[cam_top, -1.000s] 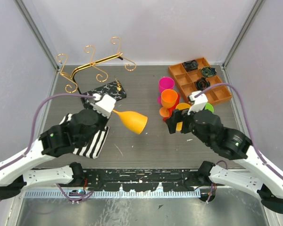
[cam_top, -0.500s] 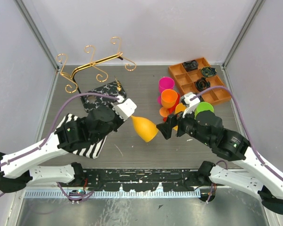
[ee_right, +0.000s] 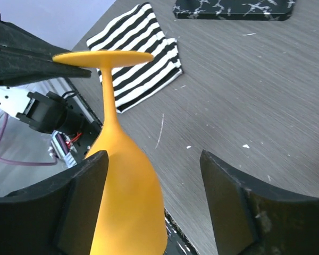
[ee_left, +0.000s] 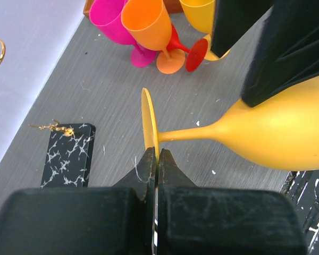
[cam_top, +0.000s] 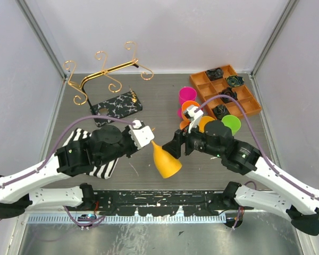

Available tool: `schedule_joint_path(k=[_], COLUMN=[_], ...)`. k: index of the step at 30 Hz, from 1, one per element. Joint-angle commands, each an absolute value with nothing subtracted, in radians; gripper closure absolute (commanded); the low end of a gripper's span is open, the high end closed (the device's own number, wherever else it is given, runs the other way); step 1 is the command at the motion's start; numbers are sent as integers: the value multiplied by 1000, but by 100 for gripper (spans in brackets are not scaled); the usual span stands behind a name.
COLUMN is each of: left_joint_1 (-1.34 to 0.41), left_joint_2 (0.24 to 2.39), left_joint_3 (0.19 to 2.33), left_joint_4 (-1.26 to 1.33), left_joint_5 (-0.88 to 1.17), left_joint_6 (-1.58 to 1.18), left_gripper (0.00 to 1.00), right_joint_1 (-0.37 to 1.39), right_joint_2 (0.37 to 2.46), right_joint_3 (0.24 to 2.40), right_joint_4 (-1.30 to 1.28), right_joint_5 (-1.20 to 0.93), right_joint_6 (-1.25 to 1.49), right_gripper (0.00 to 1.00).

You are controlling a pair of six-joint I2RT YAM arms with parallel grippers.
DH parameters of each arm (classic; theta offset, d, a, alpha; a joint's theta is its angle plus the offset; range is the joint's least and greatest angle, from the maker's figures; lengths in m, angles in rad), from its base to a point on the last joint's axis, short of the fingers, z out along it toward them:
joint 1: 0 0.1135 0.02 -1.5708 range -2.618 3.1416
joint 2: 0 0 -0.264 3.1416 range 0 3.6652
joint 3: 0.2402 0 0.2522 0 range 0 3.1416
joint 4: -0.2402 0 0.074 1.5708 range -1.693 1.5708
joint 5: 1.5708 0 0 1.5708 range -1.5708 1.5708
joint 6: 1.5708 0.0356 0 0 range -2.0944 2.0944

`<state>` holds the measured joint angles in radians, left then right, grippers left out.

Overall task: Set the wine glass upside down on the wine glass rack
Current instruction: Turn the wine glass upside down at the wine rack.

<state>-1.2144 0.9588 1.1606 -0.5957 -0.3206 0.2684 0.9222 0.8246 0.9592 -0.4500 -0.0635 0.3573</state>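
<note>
The yellow-orange wine glass [cam_top: 166, 163] hangs over the near middle of the table, its bowl [ee_left: 276, 138] tipped down toward the front edge. My left gripper [cam_top: 150, 139] is shut on the rim of its foot disc [ee_left: 148, 125]. My right gripper [cam_top: 176, 151] is open beside the bowl [ee_right: 125, 196], which lies against the left finger [ee_right: 80, 202] with a gap to the right one. The gold wine glass rack [cam_top: 103, 71] stands at the back left, with its black-and-white marbled base [cam_top: 117, 104] in front of it.
A striped cloth [cam_top: 103, 159] lies under my left arm. Magenta [cam_top: 187, 95], orange [cam_top: 190, 110] and green [cam_top: 231, 123] glasses cluster right of centre, in front of an orange compartment tray [cam_top: 244, 103]. Slanted walls close in both sides.
My left gripper carried the glass rightward and nearer, tipping the bowl down. My right gripper swung left from the cluster of glasses to the bowl, and its jaws narrowed somewhat.
</note>
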Motion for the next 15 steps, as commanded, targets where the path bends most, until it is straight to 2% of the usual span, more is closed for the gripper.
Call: schedule_joint_path(k=[1, 3, 7, 15], left_joint_1=[-1219, -1219, -1218, -1218], left_joint_2=[926, 912, 894, 888], left_joint_3=[1124, 1111, 1089, 1076], left_joint_4=[-540, -525, -499, -498], left_joint_5=[-264, -259, -236, -246], left_joint_6=[331, 341, 347, 351], left_gripper=[100, 100, 100, 100], right_joint_1=[927, 927, 927, 927], right_joint_2=[870, 892, 915, 953], right_joint_3=[975, 987, 1000, 994], right_joint_4=[-320, -315, -306, -221], right_joint_5=[-159, -183, -195, -274], right_joint_6=[401, 410, 437, 508], right_gripper=[28, 35, 41, 40])
